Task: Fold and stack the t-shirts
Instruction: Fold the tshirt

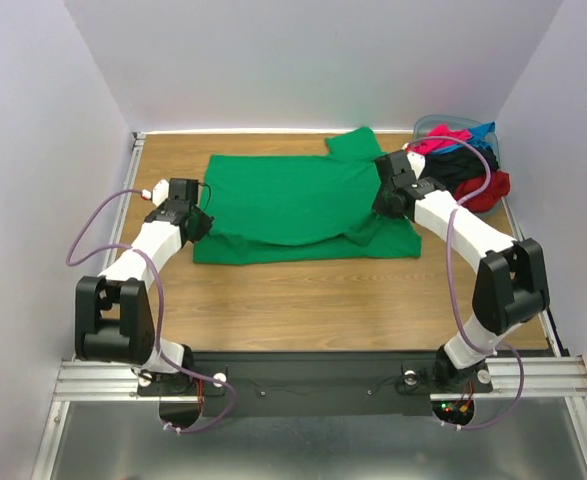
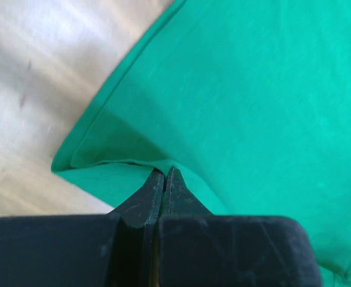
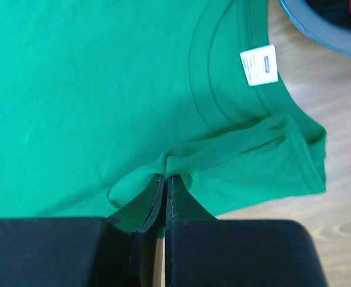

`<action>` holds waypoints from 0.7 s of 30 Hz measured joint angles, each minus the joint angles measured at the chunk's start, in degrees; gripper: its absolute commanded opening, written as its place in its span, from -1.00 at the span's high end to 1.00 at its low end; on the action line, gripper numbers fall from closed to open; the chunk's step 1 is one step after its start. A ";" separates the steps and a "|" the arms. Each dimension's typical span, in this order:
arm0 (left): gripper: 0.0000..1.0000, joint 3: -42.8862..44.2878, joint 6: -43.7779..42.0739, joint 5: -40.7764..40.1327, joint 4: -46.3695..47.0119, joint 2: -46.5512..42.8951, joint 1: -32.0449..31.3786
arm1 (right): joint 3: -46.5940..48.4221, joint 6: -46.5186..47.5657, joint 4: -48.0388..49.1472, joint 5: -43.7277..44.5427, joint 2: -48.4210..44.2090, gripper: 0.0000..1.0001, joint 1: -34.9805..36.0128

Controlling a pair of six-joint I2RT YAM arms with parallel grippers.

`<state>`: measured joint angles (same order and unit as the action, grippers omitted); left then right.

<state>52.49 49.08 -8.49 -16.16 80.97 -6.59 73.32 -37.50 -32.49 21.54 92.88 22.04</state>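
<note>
White tag (image 3: 259,64) on the green t-shirt (image 3: 91,101) — print unreadable.

Top camera: you're looking down from above and behind the arm bases, facing the back wall. You're sitting far enough off to be taking in the whole table (image 1: 303,290) and both arms.

Left wrist camera: you're riding just behind the left gripper (image 2: 165,179), peering along its fingers, very close on one edge of the green t-shirt (image 2: 253,89).

Right wrist camera: you're sitting equally close behind the right gripper (image 3: 165,182), facing the collar and white label (image 3: 259,64) (bin rim (image 3: 324,33) is showing top right).

All three views are sharing that shirt, each wrist view catching a different end.
</note>
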 measured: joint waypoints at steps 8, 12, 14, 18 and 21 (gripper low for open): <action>1.00 6.91 -1.70 -0.72 0.90 8.63 1.57 | 5.51 1.95 1.07 -1.95 7.28 0.99 -2.97; 0.99 8.72 -1.75 -0.72 1.01 12.92 2.23 | 9.16 2.38 1.27 -2.36 12.22 0.99 -4.42; 0.96 9.51 -1.75 -0.76 0.87 14.82 2.51 | 11.50 3.26 1.33 -3.21 14.80 0.88 -5.11; -0.96 12.37 -1.40 -2.80 -0.17 18.34 2.60 | 15.52 5.92 1.66 -4.87 19.43 0.16 -6.12; -0.97 13.70 -1.57 -4.44 -1.03 18.64 2.95 | 16.81 8.37 1.66 -7.43 20.65 -0.31 -6.45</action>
<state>66.19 47.51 -12.93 -17.19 99.61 -3.64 90.13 -29.12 -30.83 14.11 113.54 15.59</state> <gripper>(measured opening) 0.967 0.453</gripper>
